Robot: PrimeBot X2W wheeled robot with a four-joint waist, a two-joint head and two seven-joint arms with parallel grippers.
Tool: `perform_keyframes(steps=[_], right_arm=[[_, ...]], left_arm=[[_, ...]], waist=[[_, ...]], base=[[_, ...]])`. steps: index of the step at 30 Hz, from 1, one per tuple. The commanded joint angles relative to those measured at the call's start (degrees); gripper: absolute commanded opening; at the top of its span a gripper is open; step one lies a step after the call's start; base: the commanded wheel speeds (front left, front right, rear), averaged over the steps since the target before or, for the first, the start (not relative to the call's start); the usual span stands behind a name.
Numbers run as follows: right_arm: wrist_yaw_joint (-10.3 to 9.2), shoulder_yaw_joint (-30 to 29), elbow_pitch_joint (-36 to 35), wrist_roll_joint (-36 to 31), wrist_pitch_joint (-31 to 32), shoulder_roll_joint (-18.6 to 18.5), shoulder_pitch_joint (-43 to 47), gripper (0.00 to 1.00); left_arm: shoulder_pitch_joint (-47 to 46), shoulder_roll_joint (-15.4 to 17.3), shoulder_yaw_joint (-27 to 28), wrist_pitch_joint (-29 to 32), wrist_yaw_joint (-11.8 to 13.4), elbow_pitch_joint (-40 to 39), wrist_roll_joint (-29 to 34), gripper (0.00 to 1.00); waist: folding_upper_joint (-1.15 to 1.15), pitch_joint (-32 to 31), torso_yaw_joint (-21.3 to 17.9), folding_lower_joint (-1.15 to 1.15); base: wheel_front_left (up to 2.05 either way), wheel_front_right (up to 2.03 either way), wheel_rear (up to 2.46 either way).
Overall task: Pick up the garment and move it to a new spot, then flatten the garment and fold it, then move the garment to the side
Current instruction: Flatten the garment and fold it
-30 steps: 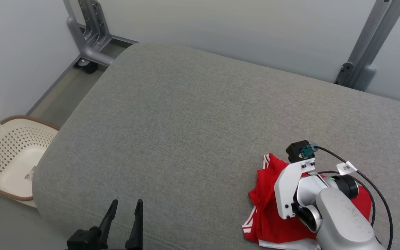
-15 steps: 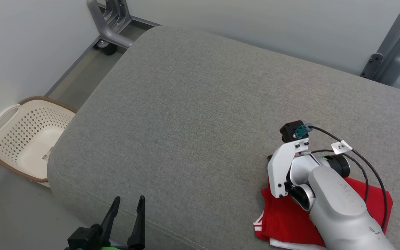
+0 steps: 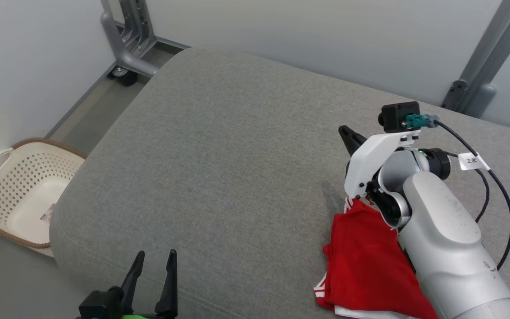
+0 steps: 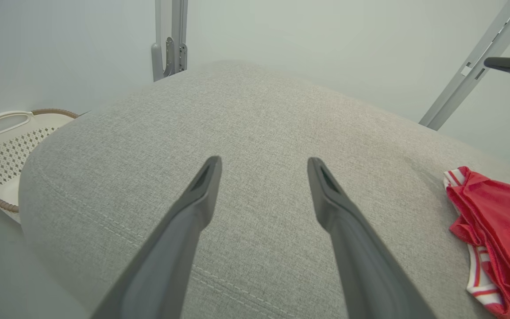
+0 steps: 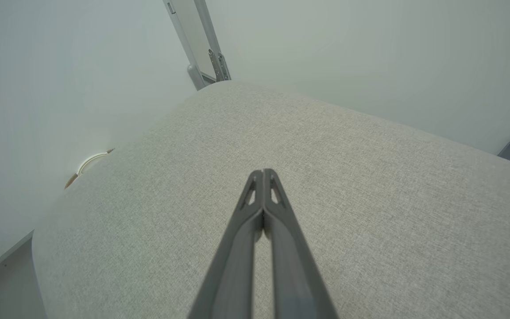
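The garment (image 3: 363,261) is red with white striped trim. It lies folded on the grey cushion (image 3: 237,150) at the lower right, partly under my right forearm, and appears at the right edge of the left wrist view (image 4: 494,226). My right gripper (image 3: 344,131) is raised above the cushion just beyond the garment's far edge. Its fingers are shut together with nothing between them (image 5: 263,173). My left gripper (image 3: 154,258) stands open and empty over the cushion's near left corner (image 4: 264,161).
A cream perforated basket (image 3: 20,190) sits on the floor left of the cushion. Grey metal frame legs (image 3: 124,44) stand at the far left corner, and a slanted metal post (image 3: 474,62) leans at the far right. Pale walls close in behind and to the left.
My right gripper, still shut, has lifted up off the garment and away from it; the garment stays on the cushion. The head view itself has shifted. The left gripper holds its place.
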Motion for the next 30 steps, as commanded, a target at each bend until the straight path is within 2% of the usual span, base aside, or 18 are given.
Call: perform_keyframes(steps=[1,6,7,8,9,14,19,25,30], right_arm=[[-0.01,-1.01,-1.3,-1.42,-0.91,-0.36,1.82,0.0],[-0.01,-5.58,-9.96,-7.74,-3.59,-1.44,7.23,0.0],[-0.01,-5.91,-11.95,-8.91,-3.84,-1.75,8.9,0.27],[-0.01,-6.26,-14.17,-9.77,-4.25,-2.04,10.68,0.75],[-0.01,-6.82,-16.06,-10.29,-4.4,-2.29,12.18,1.0],[-0.01,-9.48,-26.86,-10.3,-6.52,-2.81,20.61,1.0],[-0.01,-11.23,-33.65,-9.06,-9.66,-3.78,29.01,1.0],[-0.01,-12.15,-36.68,-9.94,-15.28,-5.44,37.72,1.0],[-0.01,-11.53,-34.18,-8.69,-19.91,-6.82,42.79,1.0]], left_arm=[[0.55,0.29,0.53,0.02,-0.22,-0.31,0.23,1.0],[1.38,0.88,1.79,0.02,-0.11,-0.92,0.63,1.0],[1.43,0.9,2.06,0.02,-0.1,-1.09,0.65,1.0],[1.45,0.98,2.3,0.02,-0.09,-1.2,0.66,1.0],[1.51,1.05,2.51,0.02,-0.08,-1.31,0.69,1.0],[1.54,1.53,2.79,0.02,-0.02,-1.31,1.34,1.0],[1.1,1.58,3.14,0.02,0.16,-1.01,1.64,1.0],[0.08,1.67,3.83,0.02,0.17,-2.39,3.6,1.0],[2.03,1.07,5.15,0.03,0.28,-3.61,5.8,1.0]], waist=[[0.0,-1.96,-3.02,0.0],[0.0,-3.5,-7.77,0.0],[0.0,-3.64,-8.76,0.0],[0.0,-3.82,-9.69,0.0],[0.0,-3.94,-10.57,0.0],[0.0,-4.66,-15.16,0.0],[0.0,-5.85,-18.81,0.0],[0.0,-6.98,-21.97,0.0],[0.0,-8.01,-24.49,0.0]], base=[[0.0,0.0,0.0],[0.0,0.0,0.0],[0.0,0.0,0.0],[0.0,0.0,0.0],[0.0,0.0,0.0],[0.0,0.0,0.0],[0.0,0.0,0.0],[0.0,0.0,0.0],[0.0,0.0,0.0]])
